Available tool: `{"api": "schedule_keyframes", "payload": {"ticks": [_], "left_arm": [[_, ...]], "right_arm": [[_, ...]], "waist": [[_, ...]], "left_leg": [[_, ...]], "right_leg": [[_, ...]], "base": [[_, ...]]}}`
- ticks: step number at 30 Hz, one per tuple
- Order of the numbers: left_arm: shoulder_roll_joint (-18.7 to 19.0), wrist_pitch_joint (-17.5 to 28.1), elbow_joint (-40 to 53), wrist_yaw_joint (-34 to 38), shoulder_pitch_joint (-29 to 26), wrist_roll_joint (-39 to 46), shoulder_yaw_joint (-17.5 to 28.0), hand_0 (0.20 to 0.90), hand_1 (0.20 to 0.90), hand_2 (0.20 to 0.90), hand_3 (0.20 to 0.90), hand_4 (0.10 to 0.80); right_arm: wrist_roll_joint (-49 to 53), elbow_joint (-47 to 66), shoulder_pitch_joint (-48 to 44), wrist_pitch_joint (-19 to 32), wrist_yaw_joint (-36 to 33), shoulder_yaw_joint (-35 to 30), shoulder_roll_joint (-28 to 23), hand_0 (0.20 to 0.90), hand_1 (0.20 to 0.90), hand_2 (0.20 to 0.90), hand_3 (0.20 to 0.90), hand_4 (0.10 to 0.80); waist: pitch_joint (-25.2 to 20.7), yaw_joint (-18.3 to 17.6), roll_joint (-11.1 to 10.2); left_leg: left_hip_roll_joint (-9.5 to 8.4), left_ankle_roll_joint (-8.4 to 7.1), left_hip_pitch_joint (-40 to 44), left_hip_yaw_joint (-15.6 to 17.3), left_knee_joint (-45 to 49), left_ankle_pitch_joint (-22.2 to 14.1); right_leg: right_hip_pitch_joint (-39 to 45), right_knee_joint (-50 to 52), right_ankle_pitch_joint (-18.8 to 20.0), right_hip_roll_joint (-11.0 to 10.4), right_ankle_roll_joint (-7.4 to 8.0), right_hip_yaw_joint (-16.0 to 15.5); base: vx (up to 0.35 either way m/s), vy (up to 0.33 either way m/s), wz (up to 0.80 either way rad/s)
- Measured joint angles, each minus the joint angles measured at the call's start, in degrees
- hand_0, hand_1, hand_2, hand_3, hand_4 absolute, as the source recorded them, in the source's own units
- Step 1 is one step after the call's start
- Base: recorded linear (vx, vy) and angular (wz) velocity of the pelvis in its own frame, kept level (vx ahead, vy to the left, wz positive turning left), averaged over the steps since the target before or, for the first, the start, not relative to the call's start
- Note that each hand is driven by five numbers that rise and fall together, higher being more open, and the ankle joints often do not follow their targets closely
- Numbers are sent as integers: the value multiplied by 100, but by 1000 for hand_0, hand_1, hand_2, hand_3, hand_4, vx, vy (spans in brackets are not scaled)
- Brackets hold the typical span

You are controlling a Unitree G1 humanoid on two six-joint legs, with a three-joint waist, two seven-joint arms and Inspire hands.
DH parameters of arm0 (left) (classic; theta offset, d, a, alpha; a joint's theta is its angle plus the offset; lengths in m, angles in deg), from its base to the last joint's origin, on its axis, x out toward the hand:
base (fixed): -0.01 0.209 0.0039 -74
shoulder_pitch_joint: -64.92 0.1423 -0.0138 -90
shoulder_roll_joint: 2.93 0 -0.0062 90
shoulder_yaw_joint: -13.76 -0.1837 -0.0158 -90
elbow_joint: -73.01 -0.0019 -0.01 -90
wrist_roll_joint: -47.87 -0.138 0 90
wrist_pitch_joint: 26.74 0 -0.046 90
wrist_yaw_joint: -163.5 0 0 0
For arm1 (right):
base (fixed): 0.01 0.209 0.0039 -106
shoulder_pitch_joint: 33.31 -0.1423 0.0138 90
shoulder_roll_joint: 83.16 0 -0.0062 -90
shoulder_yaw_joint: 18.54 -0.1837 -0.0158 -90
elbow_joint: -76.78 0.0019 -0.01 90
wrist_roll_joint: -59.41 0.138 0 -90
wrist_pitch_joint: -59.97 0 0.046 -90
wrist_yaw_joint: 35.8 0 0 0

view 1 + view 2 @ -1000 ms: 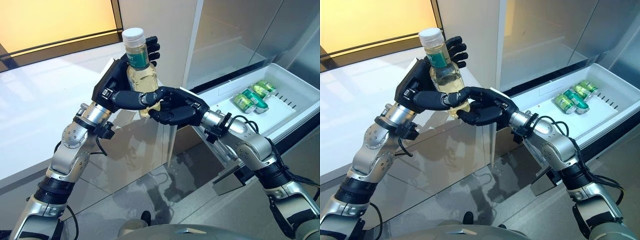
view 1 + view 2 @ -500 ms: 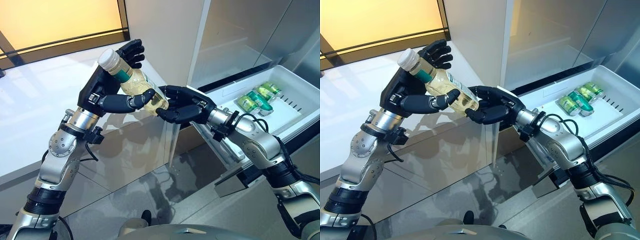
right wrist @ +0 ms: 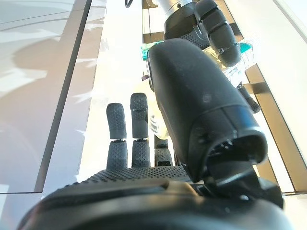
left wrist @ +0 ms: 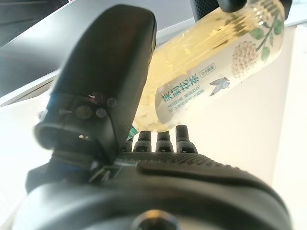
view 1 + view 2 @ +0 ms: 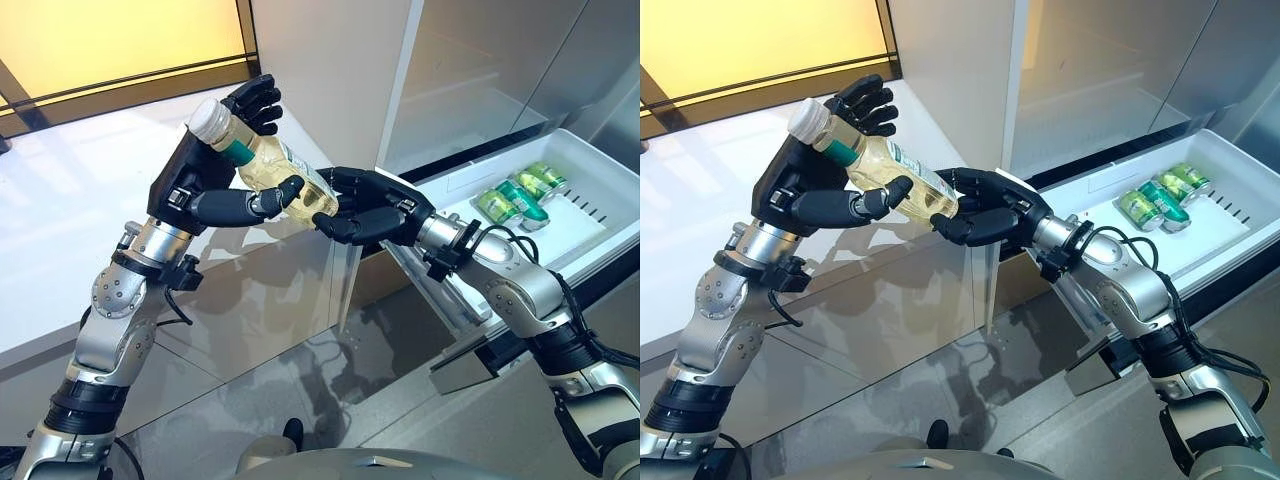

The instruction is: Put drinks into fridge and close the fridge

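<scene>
Over on the left, the left hand [image 5: 200,175] is up high with a bottle [image 5: 270,172] against its open palm: fingers spread behind the neck end, thumb hooked under the body, so it is not clamped on. The bottle lies tilted, its white cap [image 5: 209,119] pointing up and to the left, its base sloping down toward the right. It is a clear bottle filled with pale yellow drink, a green band under the cap and a printed label along the side; the left wrist view shows that label and the liquid plainly, running past the thumb. Moving to the middle, the right hand [image 5: 375,205] meets the bottle's base end, its fingers bent around the bottom and touching it, thumb below, and only the right hand has hold of the bottle in mid-air above a glossy pale counter [image 5: 60,220]. Further right stands the fridge [image 5: 470,70], its glossy upper front closed. At the far right a white drawer [image 5: 600,175] is pulled out, and in it lie green cans [image 5: 515,195] on their sides, close together, near the drawer's middle, with the rest of the drawer floor bare around them.
</scene>
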Motion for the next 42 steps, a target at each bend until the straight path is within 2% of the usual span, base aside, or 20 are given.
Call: {"api": "schedule_keyframes", "payload": {"ticks": [1, 10, 14, 21, 22, 23, 24, 25, 26, 42], "left_arm": [[-39, 0, 0, -7, 0, 128, 33, 300, 300, 300, 200, 100], [-225, 19, 19, -98, -80, 521, 47, 300, 300, 300, 200, 100], [-364, 27, 64, -157, -312, 718, -36, 300, 300, 300, 200, 100], [-481, 94, 195, -262, -386, 785, -60, 300, 300, 300, 200, 100], [-481, 110, 195, -295, -394, 786, -60, 300, 300, 300, 200, 100], [-481, 112, 195, -315, -394, 786, -60, 300, 300, 300, 200, 100], [-481, 114, 195, -320, -394, 787, -62, 300, 300, 300, 200, 100], [-481, 121, 195, -325, -394, 787, -62, 300, 300, 300, 200, 100], [-481, 125, 195, -336, -395, 787, -62, 300, 300, 300, 200, 100], [-405, 124, 176, -363, -401, 786, -63, 300, 300, 300, 200, 100]], "right_arm": [[-2, 0, 0, 0, 2, 0, -2, 300, 300, 300, 200, 100], [-13, -1, 0, -2, -3, 1, 0, 300, 300, 300, 200, 100], [-9, 24, -1, -1, 102, 35, 111, 300, 300, 300, 200, 100], [0, 25, -1, 0, 113, 52, 249, 300, 300, 300, 200, 100], [3, 31, -3, 2, 113, 51, 249, 316, 316, 316, 219, 119], [3, 31, -4, 2, 118, 51, 247, 462, 462, 462, 389, 289], [3, 31, -4, 2, 126, 52, 247, 542, 542, 542, 483, 383], [3, 31, -4, 2, 127, 51, 247, 851, 851, 851, 842, 742], [3, 31, -4, 2, 130, 51, 247, 900, 900, 900, 900, 800], [1, 31, -9, 2, 134, 49, 175, 900, 900, 900, 900, 800]], "waist": [[0, -5, 0], [0, -34, 0], [0, -42, -1], [0, -81, -1], [-1, -82, -1], [-1, -83, -1], [-1, -87, -1], [-1, -88, -1], [-1, -88, -1], [-1, -98, -2]], "left_leg": [[0, 0, 0, 0, 0, 0], [0, 0, 0, 2, 0, 1], [-1, 0, 0, 3, 0, 1], [-3, 1, 1, 4, 0, 1], [-3, 1, 2, 4, 0, 1], [-3, 1, 2, 5, 0, 1], [-3, 1, 2, 4, 0, 1], [-3, 1, 2, 5, 0, 2], [-3, 1, 2, 4, 0, 2], [-2, 2, 3, 8, 0, 2]], "right_leg": [[0, 0, 0, 0, 0, 0], [0, 0, 0, 1, 0, 3], [0, 0, 0, 1, 0, 4], [0, 1, 0, 0, 0, 5], [1, 1, 0, 0, 0, 5], [2, 1, 0, 0, 0, 5], [2, 1, 0, 0, 0, 5], [2, 1, 0, -1, 0, 5], [2, 1, 0, -1, 0, 5], [2, 1, 1, -2, -1, 7]], "base": [[0, 0, 0], [0, 0, 0], [0, 0, 0], [0, 0, 0], [0, 0, 0], [0, 0, 0], [0, 0, 0], [0, 0, 0], [0, 0, 0], [0, 0, 0]]}}
